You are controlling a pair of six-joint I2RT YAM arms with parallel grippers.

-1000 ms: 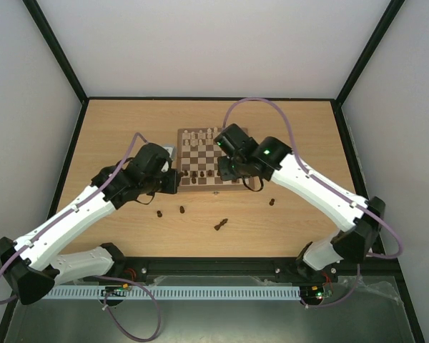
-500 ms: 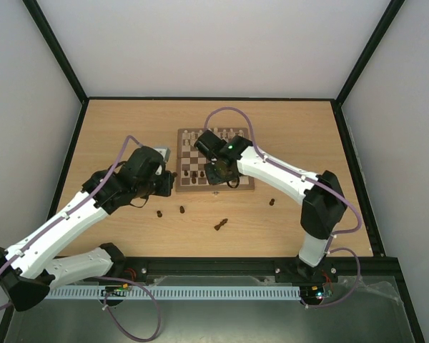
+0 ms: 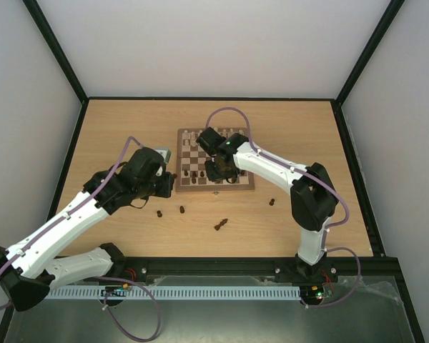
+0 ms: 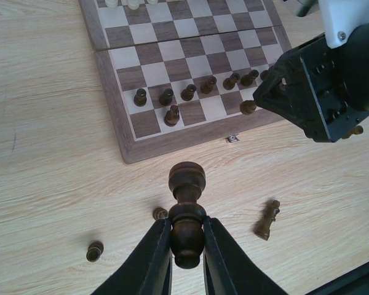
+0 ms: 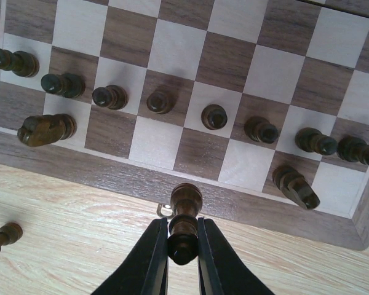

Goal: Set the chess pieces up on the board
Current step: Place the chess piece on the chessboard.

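The board point(image 3: 200, 153) lies mid-table, with pale chess pieces point(image 3: 199, 133) along its far edge and dark ones point(image 3: 197, 174) near its front. My left gripper point(image 4: 186, 228) is shut on a dark piece point(image 4: 186, 184), held over bare table just in front of the board point(image 4: 120, 123). My right gripper point(image 5: 183, 230) is shut on another dark piece point(image 5: 186, 200), hovering at the board's point(image 5: 190, 55) near border. A row of dark pawns point(image 5: 160, 101) fills the second rank, and two dark pieces point(image 5: 46, 129) point(image 5: 295, 184) sit on the first.
Loose dark pieces lie on the table in front of the board: two small ones point(image 3: 159, 213) point(image 3: 181, 210), a toppled taller one point(image 3: 220, 224), and one to the right point(image 3: 271, 201). The right arm's wrist point(image 4: 320, 92) hangs over the middle of the board's near edge.
The right gripper has swung left along the board's near edge with its piece, the arm folding in. The left gripper has drawn back slightly from the board, still holding its piece.
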